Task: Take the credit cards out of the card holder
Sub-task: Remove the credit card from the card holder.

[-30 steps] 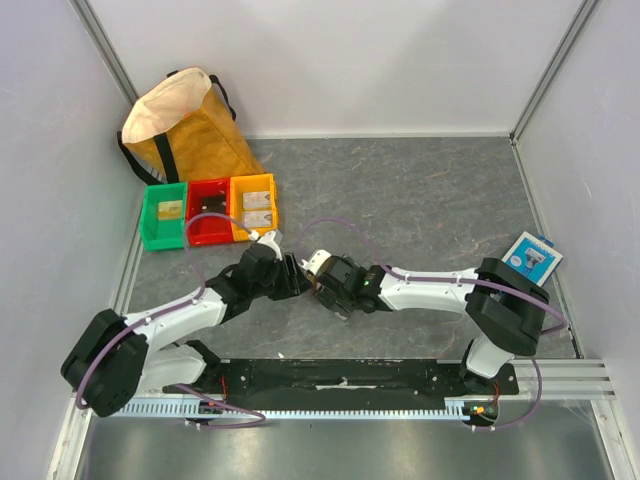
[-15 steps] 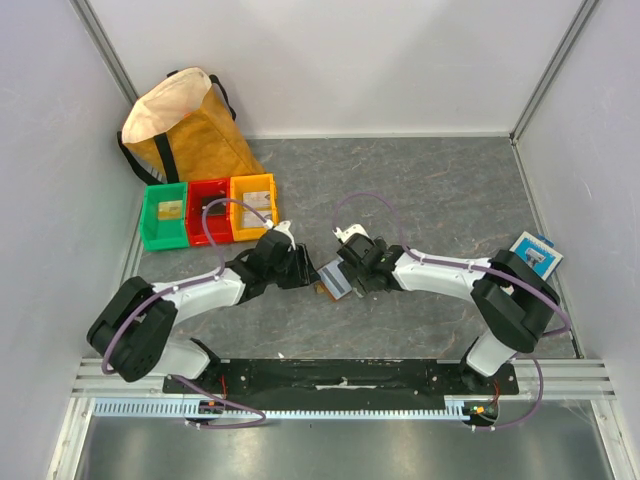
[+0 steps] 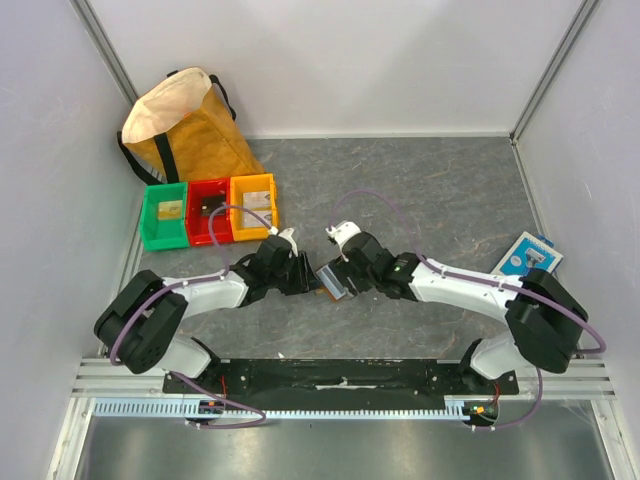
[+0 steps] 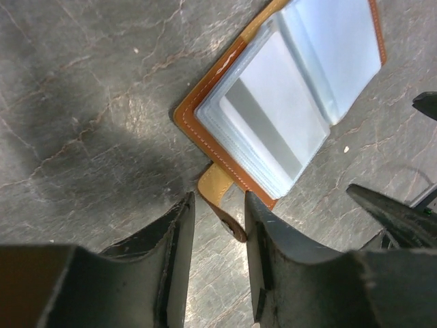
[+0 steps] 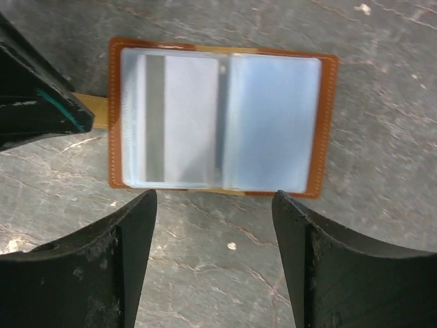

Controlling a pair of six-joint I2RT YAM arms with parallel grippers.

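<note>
Card holder (image 5: pixel 220 121): lay open and flat on the grey table (image 3: pixel 440 190), near its middle, between the 2 grippers; brown stitched rim framed clear sleeves on both halves.
Credit card (image 5: pixel 179 119): 1 pale card with a dark stripe sat in the sleeve on the half nearer the left arm; more sleeves were stacked beneath it, contents not discernible; the other half showed only pale blue-grey.
Closure tab (image 4: pixel 213 186): tan strap with a snap stud, stuck out from the holder's edge toward the left arm.
Left gripper (image 4: pixel 218 199): sat low at the tab, fingers narrow, 1 on each side of the strap; could not be told whether pressed on it.
Right gripper (image 5: pixel 213 201): hung at the holder's other side, fingers spread wide, nothing between them; touched nothing, with the holder's long edge just ahead of the fingertips.
Bins: green bin (image 3: pixel 164 217), red bin (image 3: pixel 209 212) and orange bin (image 3: pixel 253 207) stood in 1 row, touching, at the far left.
Fabric bag (image 3: pixel 185 125): brown, open-topped, stood behind the bins in the far left corner.
Packet (image 3: pixel 530 255): blue and white, flat, lay at the right edge, well apart from the holder.
</note>
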